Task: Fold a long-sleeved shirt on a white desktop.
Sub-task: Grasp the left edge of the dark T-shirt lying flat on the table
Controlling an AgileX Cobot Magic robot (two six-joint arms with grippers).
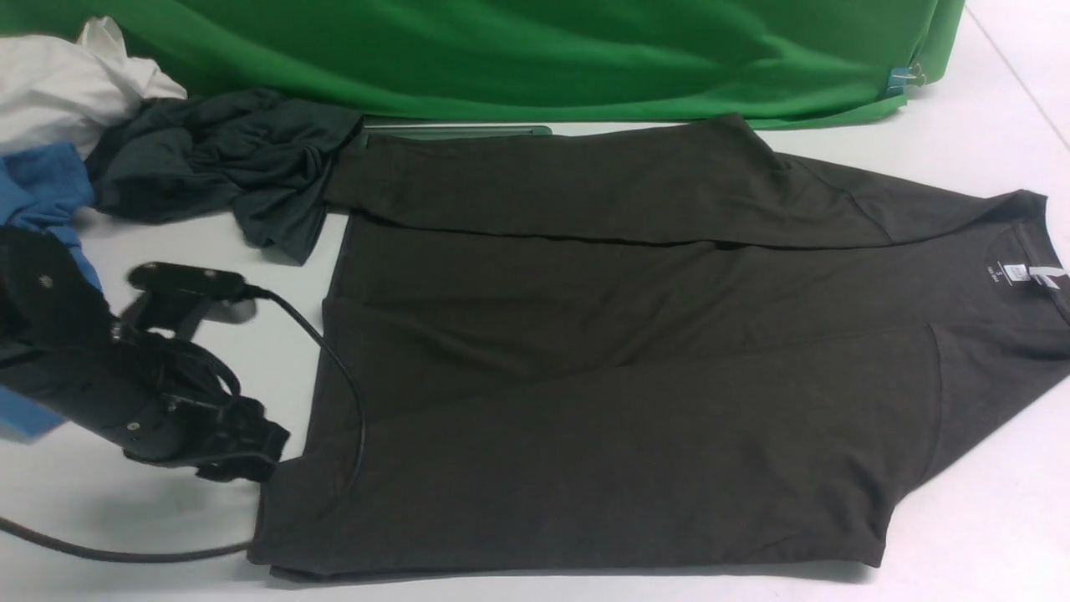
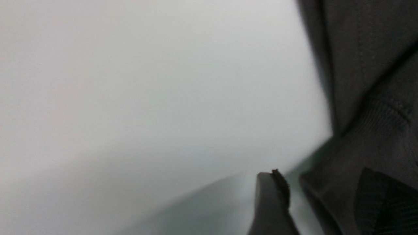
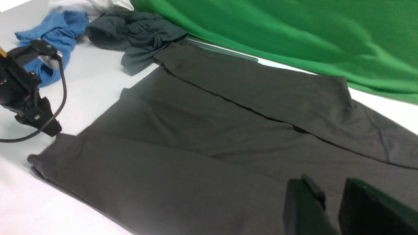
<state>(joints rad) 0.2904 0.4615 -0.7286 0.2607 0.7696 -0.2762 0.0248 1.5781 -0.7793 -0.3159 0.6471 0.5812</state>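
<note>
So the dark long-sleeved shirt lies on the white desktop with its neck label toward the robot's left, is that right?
Not quite: the neck label points toward the robot's right, as the front view shows. The long-sleeved shirt does lie on the white desktop.

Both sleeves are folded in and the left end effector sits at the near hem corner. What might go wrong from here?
The black cable loops over the long-sleeved shirt's hem edge beside the left end effector; it may snag and drag the cloth as the arm moves. The slate-grey garment touches the far folded sleeve, so lifting the hem could pull it along or undo that fold.
</note>
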